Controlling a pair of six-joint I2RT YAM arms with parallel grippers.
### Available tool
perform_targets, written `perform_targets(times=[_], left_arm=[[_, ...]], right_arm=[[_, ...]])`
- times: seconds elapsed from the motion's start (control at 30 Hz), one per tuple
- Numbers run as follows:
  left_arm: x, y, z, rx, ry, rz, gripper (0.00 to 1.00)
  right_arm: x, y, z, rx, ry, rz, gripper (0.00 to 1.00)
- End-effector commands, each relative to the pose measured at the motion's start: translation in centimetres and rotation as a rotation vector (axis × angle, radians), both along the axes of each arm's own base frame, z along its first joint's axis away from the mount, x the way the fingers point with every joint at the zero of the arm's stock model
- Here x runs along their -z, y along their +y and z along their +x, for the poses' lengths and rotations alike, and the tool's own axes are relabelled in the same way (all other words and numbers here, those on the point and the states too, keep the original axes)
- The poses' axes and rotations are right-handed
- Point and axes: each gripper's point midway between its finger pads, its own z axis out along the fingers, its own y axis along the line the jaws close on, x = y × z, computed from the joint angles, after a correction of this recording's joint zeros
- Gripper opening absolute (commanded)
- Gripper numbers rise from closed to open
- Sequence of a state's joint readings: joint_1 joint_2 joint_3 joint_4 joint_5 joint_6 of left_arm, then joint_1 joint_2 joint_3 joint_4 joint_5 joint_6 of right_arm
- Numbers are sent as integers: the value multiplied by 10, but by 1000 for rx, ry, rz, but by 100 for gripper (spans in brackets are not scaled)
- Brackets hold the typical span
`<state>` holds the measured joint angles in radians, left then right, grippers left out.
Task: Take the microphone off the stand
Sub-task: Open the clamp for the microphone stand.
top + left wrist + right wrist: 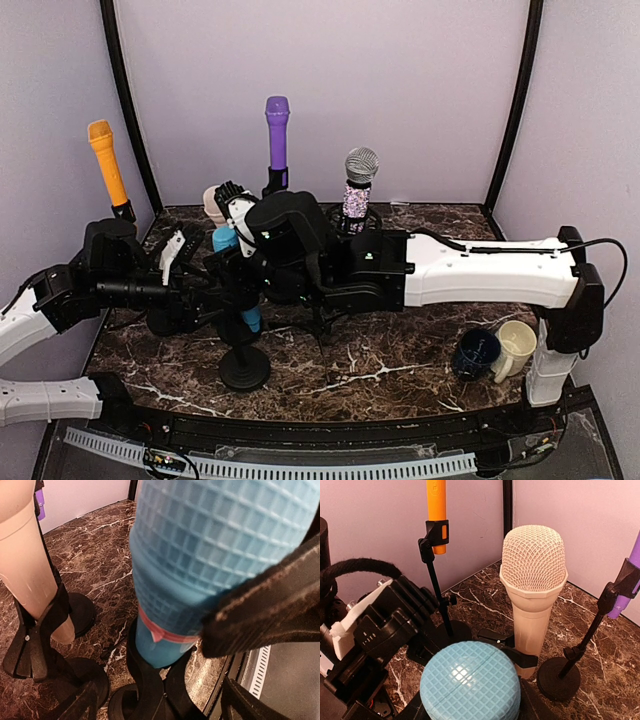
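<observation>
Lettering first: faint marks on the orange microphone (436,500) handle, too small for me to read. The blue microphone (226,240) sits upright in the clip of its stand (244,368), front and left of centre on the bench (400,360), with a red band (160,632) under its grille.

My left gripper (212,290) is right at it from the left. One black pad (270,605) lies against the blue head, but the jaws are loose. My right gripper (232,200) reaches in from the right, around the blue head (470,682); its jaws are closed on it.

It's crowded here. A beige microphone (534,580) stands just behind, a purple microphone (277,130) and a glittery silver microphone (359,180) are further back, and two cups (495,350) sit well off right.
</observation>
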<state>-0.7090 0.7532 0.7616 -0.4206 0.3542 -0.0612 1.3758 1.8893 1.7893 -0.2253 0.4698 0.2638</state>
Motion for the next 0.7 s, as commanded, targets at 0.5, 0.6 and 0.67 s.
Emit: perform_targets(times=[0.5, 0.6, 0.67], left_arm=[[18, 1, -5, 18, 2, 75, 47], [15, 2, -6, 23, -15, 75, 32], [13, 2, -8, 30, -18, 68, 22]], right_arm=[[-14, 2, 3, 33, -19, 61, 10], [-17, -1, 4, 39, -22, 65, 10], [-18, -2, 5, 42, -26, 63, 10]])
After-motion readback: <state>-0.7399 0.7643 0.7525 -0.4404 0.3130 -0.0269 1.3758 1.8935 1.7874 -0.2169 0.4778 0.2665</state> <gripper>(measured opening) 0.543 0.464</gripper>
